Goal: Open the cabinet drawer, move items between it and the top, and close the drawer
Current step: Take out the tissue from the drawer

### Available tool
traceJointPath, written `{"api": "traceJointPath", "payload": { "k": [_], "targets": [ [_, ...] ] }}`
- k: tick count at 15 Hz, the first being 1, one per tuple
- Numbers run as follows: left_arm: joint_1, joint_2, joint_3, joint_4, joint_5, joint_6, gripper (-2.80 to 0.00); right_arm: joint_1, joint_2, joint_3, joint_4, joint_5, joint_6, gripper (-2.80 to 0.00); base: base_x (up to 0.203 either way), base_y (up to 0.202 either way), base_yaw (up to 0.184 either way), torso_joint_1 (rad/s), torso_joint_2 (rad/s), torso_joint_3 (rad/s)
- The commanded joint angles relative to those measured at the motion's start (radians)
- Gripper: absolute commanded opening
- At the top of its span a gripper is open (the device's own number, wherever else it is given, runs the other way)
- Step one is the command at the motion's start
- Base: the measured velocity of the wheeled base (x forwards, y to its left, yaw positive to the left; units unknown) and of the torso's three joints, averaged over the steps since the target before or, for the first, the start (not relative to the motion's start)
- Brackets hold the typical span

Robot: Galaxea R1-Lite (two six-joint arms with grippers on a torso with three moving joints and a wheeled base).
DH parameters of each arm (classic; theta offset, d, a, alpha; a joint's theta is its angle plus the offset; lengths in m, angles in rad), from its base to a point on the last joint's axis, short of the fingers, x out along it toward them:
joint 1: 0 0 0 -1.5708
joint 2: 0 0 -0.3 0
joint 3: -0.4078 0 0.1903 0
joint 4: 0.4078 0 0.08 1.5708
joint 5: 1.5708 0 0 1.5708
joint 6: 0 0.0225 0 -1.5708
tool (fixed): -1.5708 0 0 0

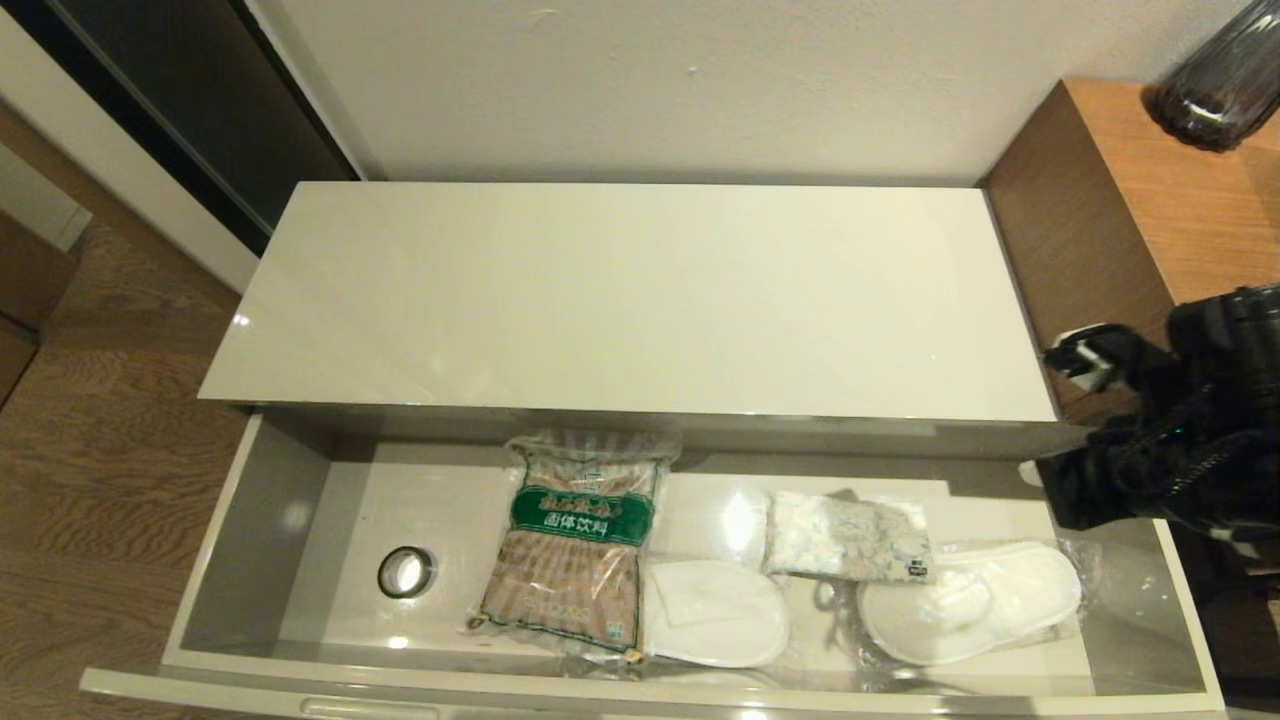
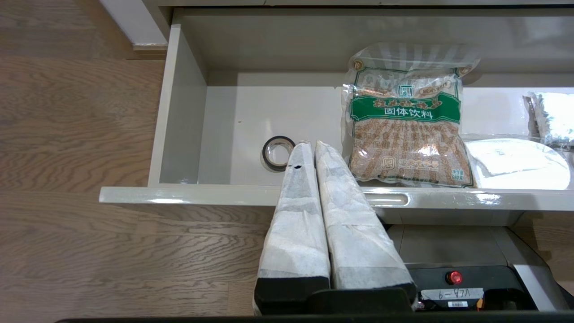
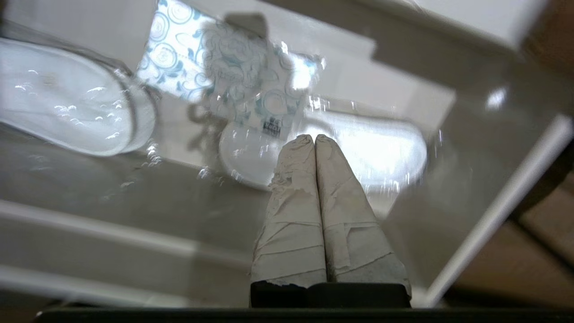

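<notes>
The cabinet drawer point(image 1: 250, 540) stands pulled out below the bare cream-white top point(image 1: 640, 290). Inside it lie a black tape roll point(image 1: 406, 572), a brown-and-green packet point(image 1: 570, 540) and a white soft pack with a blue pattern point(image 1: 848, 537). My left gripper point(image 2: 309, 143) is shut and empty; it hovers in front of the drawer, its tips pointing between the tape roll point(image 2: 278, 152) and the packet point(image 2: 406, 130). My right gripper point(image 3: 315, 138) is shut and empty above the drawer's right end, close to the soft pack point(image 3: 224, 85). The right arm point(image 1: 1180, 440) shows at the drawer's right end.
White slippers in clear plastic point(image 1: 715, 612) point(image 1: 965, 600) lie in the drawer's right half. A taller brown wooden unit point(image 1: 1130, 200) with a dark vase point(image 1: 1220, 90) stands right of the cabinet. Wooden floor point(image 1: 90, 420) lies to the left.
</notes>
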Motion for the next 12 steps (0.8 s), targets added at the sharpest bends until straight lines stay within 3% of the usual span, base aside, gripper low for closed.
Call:
{"api": "traceJointPath", "payload": {
  "k": [1, 3, 7, 12],
  "targets": [
    [0.000, 0.001, 0.000, 0.000, 0.000, 0.000, -2.80, 0.030, 0.183, 0.051, -0.209, -0.041, -0.058, -2.80, 0.000, 0.000, 0.000, 0.000, 0.00, 0.000],
    [0.000, 0.000, 0.000, 0.000, 0.000, 0.000, -2.80, 0.053, 0.145, 0.086, -0.168, -0.117, -0.069, -2.80, 0.000, 0.000, 0.000, 0.000, 0.00, 0.000],
    [0.000, 0.000, 0.000, 0.000, -0.002, 0.000, -2.80, 0.117, 0.036, 0.019, 0.074, -0.171, -0.125, -2.80, 0.000, 0.000, 0.000, 0.000, 0.00, 0.000],
    [0.000, 0.000, 0.000, 0.000, 0.000, 0.000, -2.80, 0.290, 0.002, 0.113, 0.103, -0.247, -0.130, -2.80, 0.000, 0.000, 0.000, 0.000, 0.00, 0.000]
  ]
}}
